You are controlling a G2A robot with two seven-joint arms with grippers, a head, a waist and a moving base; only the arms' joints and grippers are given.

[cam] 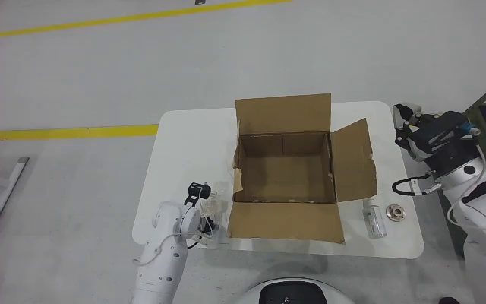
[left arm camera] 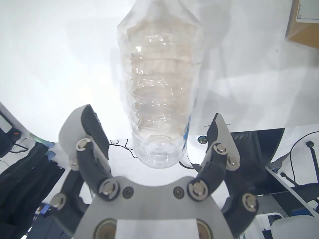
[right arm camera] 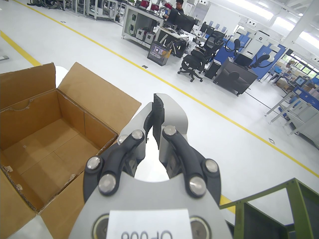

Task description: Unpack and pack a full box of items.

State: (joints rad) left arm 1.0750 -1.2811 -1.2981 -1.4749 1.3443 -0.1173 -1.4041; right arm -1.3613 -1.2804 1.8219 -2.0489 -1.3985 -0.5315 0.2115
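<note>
An open, empty cardboard box (cam: pixel 285 178) stands in the middle of the white table (cam: pixel 182 144); its inside (right arm camera: pixel 47 148) holds nothing. A clear plastic bottle (left arm camera: pixel 159 75) lies on the table by the box's near left corner (cam: pixel 219 207). My left gripper (left arm camera: pixel 152 114) is open, its fingers either side of the bottle's base without touching it; it sits at the table's near left (cam: pixel 203 199). My right gripper (right arm camera: pixel 157 103) is shut on nothing, held up off the table's far right edge (cam: pixel 404 115).
A small clear bottle (cam: pixel 373 219) and a round brown roll (cam: pixel 394 212) lie on the table right of the box. The box's flaps (cam: pixel 354 159) stand open on all sides. A corner of the box (left arm camera: pixel 302 13) shows beyond the bottle. A green frame (right arm camera: pixel 269 210) stands beside the right arm.
</note>
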